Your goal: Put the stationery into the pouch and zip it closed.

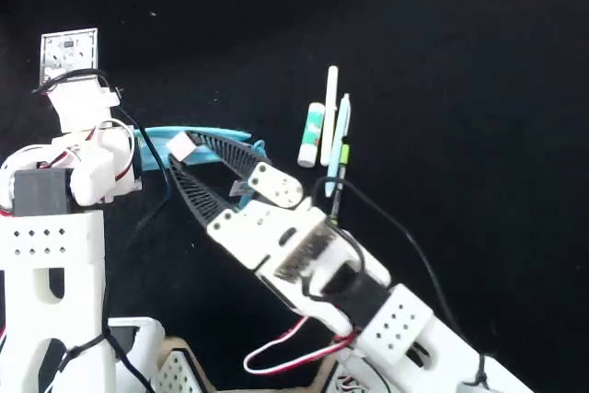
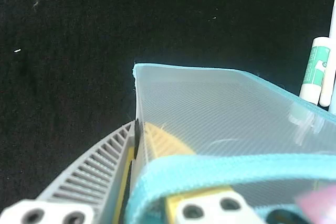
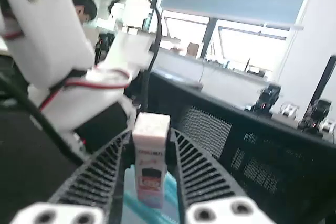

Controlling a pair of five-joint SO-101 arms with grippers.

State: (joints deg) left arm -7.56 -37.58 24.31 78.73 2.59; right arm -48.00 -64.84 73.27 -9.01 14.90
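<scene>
A light blue mesh pouch (image 1: 221, 135) lies left of the table's centre. My left gripper (image 2: 137, 129) is shut on the pouch (image 2: 220, 114) at its teal edge, one finger inside the mesh and one outside. My right gripper (image 1: 184, 152) hangs over the pouch mouth, shut on a white and pink eraser (image 1: 181, 145). In the right wrist view the eraser (image 3: 151, 166) stands upright between the black ribbed fingers (image 3: 197, 174). A glue stick (image 1: 312, 135), a white pen (image 1: 331, 112), a blue pen (image 1: 341, 131) and a green-black pen (image 1: 341, 177) lie side by side right of the pouch.
The black tabletop spreads free to the right and far side. A small white circuit board (image 1: 69, 52) sits at the far left on the left arm (image 1: 83, 163). The right arm (image 1: 313, 255) crosses diagonally from the near right, its cable over the pens.
</scene>
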